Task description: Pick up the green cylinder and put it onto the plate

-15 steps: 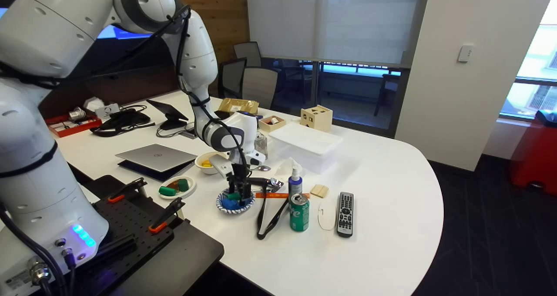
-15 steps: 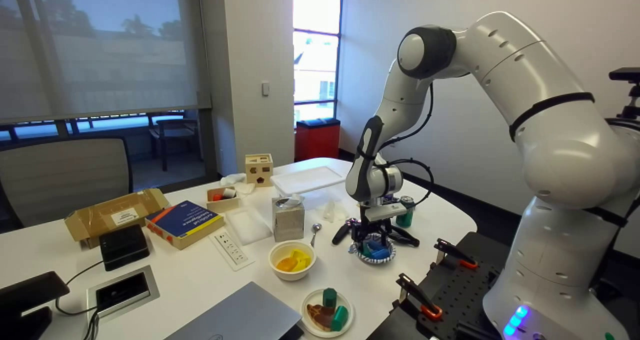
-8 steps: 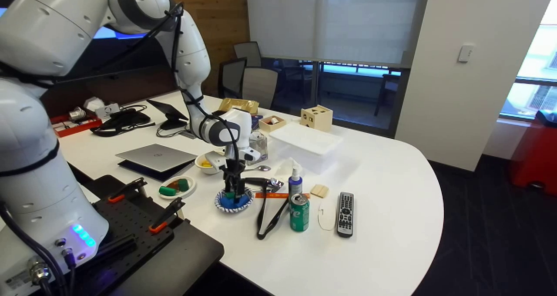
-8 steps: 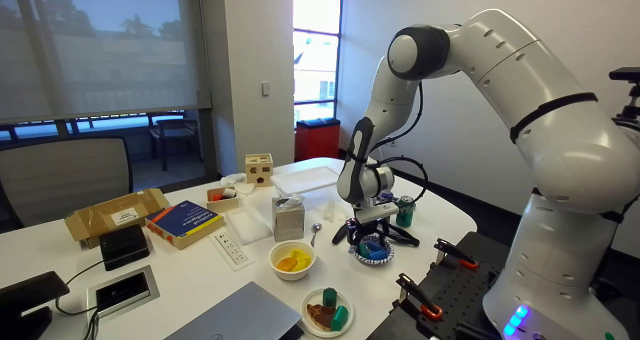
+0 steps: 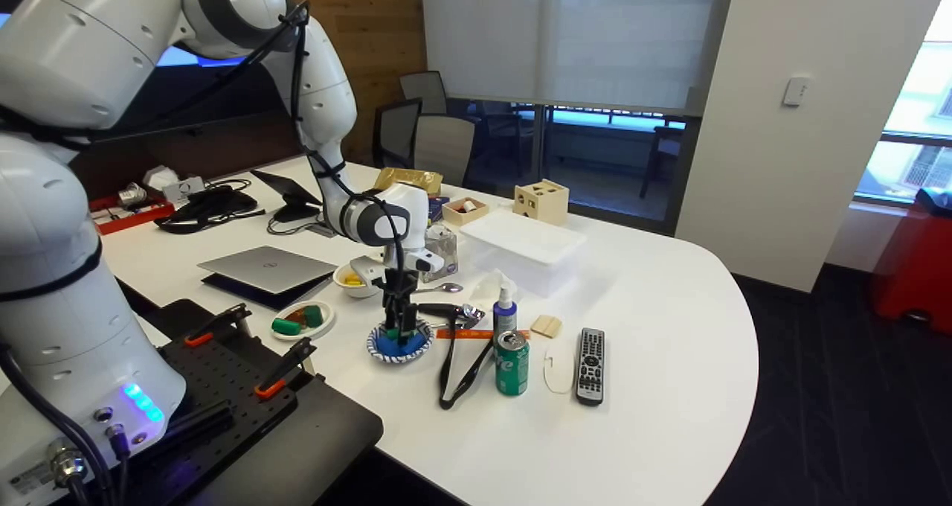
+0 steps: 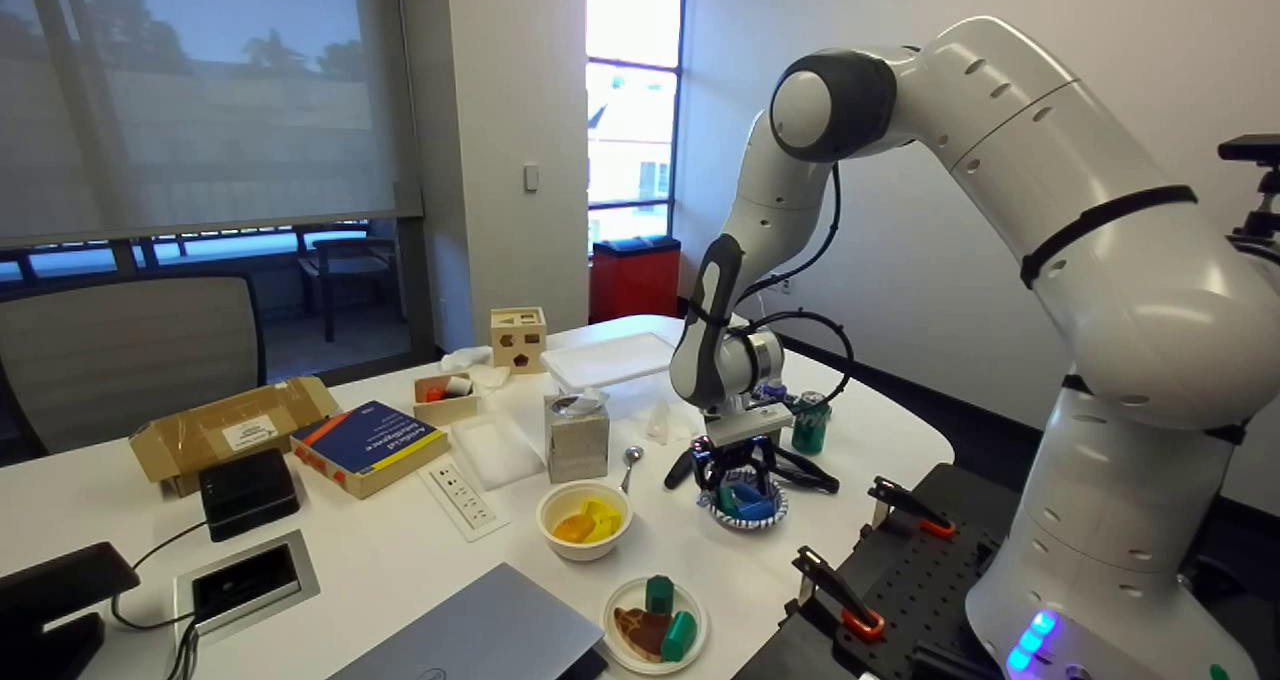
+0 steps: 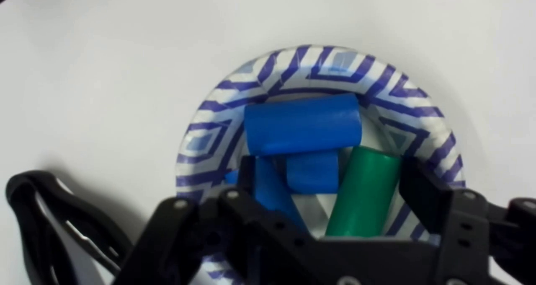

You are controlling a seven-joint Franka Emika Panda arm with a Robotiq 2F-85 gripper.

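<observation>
The green cylinder [image 7: 364, 193] lies on its side in the striped bowl [image 7: 335, 67], near the edge of the table [image 5: 639, 327] where the robot base [image 5: 89, 342] stands. The end effector [image 7: 331, 174] is spread wide over the bowl and grips nothing. In the wrist view the cylinder's long axis slants from upper right to lower left, its lower end hidden, and the line between the fingers [image 7: 246, 174] runs across it, so the closing direction looks about right. The centring is off: the cylinder sits on the side away from the table's rounded end, right beside one finger [image 7: 425, 188], touching or not I cannot tell. The opposite finger is well apart from it, with blue blocks [image 7: 313, 172] in between. Closing from here would, I judge, squeeze blue along with green; the end effector probably has to shift toward the cylinder so that this finger drops into the slim gap beside it. The plate [image 6: 640, 664], bearing two green blocks [image 6: 678, 636] and a brown piece [image 6: 640, 632], lies along that same edge, farther from the rounded end.
</observation>
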